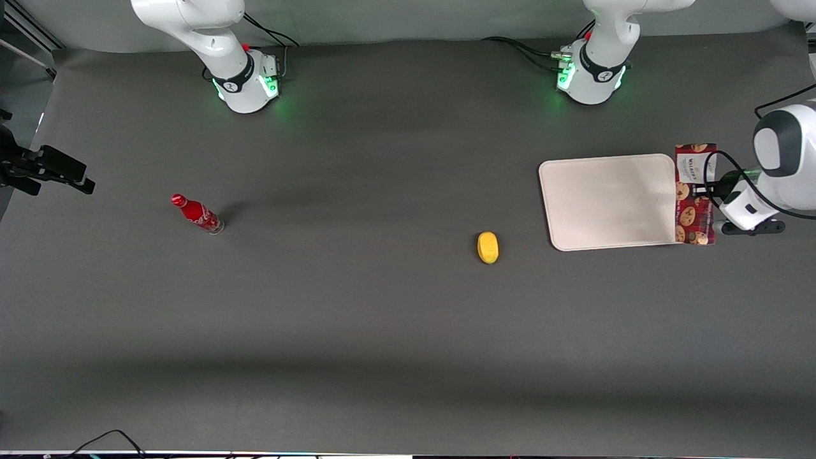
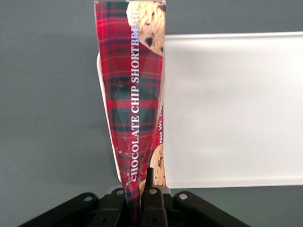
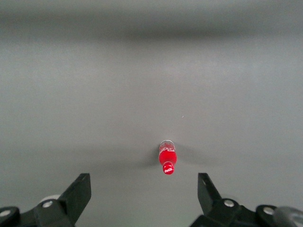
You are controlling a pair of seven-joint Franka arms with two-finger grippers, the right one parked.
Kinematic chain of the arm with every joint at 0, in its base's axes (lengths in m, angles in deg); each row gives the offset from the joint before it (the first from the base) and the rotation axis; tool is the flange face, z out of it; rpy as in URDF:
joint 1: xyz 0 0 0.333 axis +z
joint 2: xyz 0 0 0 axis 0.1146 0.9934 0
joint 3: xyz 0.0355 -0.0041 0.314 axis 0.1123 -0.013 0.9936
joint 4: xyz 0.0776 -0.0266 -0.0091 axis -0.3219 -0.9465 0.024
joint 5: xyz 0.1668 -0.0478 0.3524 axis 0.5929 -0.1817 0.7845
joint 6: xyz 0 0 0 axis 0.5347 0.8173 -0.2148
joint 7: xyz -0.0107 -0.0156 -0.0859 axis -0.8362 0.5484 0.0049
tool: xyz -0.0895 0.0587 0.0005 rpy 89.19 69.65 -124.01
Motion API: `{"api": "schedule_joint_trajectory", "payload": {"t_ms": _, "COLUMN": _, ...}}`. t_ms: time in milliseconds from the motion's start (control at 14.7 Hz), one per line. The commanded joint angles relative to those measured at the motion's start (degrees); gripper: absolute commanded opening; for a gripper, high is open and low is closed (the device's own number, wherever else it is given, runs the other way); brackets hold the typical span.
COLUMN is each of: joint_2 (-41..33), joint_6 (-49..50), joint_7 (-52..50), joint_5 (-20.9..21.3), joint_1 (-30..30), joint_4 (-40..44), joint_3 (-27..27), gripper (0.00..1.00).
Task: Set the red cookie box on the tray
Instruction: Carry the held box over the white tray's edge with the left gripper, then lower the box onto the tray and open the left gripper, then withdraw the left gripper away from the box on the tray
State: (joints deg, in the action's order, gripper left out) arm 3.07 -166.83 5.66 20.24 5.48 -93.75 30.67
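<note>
A yellow object (image 1: 488, 247) is noted nearest the front camera, on the table (image 1: 357, 306) and apart from the tray (image 1: 609, 201). The red cookie box (image 2: 135, 101) is held edge-up above the tray's rim at the working arm's end; it is pinched near the middle of its long side by the gripper (image 2: 140, 198), whose fingers are pressed against its faces. It is judged that the box should be carried over the tray's middle, laid flat, and released only once rested. A small red bottle (image 1: 197, 214) stands toward the parked arm's end.
</note>
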Motion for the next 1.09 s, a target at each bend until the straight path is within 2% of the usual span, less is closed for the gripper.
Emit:
{"api": "schedule_joint_trajectory", "payload": {"t_ms": 0, "joint_2": -2.71, "joint_6": -7.99, "joint_7": -0.33, "joint_5": 1.06, "joint_1": 0.22, "joint_4": -7.16, "joint_3": 1.64, "gripper": 0.00}}
{"api": "schedule_joint_trajectory", "payload": {"t_ms": 136, "joint_2": -2.53, "joint_6": -12.83, "joint_7": -0.16, "joint_5": 1.06, "joint_1": 0.31, "joint_4": -10.42, "joint_3": 2.17, "gripper": 0.00}}
{"api": "schedule_joint_trajectory", "payload": {"t_ms": 205, "joint_2": -2.53, "joint_6": -13.46, "joint_7": -0.16, "joint_5": 0.97, "joint_1": 0.31, "joint_4": -11.04, "joint_3": 2.17, "gripper": 0.20}}
{"api": "schedule_joint_trajectory", "payload": {"t_ms": 273, "joint_2": -2.44, "joint_6": -13.12, "joint_7": -0.16, "joint_5": 0.97, "joint_1": 0.22, "joint_4": -11.05, "joint_3": 2.17, "gripper": 0.99}}
{"api": "schedule_joint_trajectory", "payload": {"t_ms": 477, "joint_2": -3.41, "joint_6": -9.10, "joint_7": 0.02, "joint_5": 0.97, "joint_1": 0.22, "joint_4": -8.43, "joint_3": 2.17, "gripper": 1.00}}
{"api": "schedule_joint_trajectory", "payload": {"t_ms": 614, "joint_2": -4.72, "joint_6": -0.59, "joint_7": 0.11, "joint_5": 1.06, "joint_1": 0.05, "joint_4": -2.55, "joint_3": 1.74, "gripper": 1.00}}
{"api": "schedule_joint_trajectory", "payload": {"t_ms": 750, "joint_2": -6.65, "joint_6": 8.99, "joint_7": 0.11, "joint_5": 0.97, "joint_1": -0.13, "joint_4": 5.61, "joint_3": -0.10, "gripper": 1.00}}
{"api": "schedule_joint_trajectory", "payload": {"t_ms": 1023, "joint_2": -6.75, "joint_6": 27.10, "joint_7": -0.77, "joint_5": 0.88, "joint_1": -0.22, "joint_4": 26.52, "joint_3": -7.48, "gripper": 1.00}}
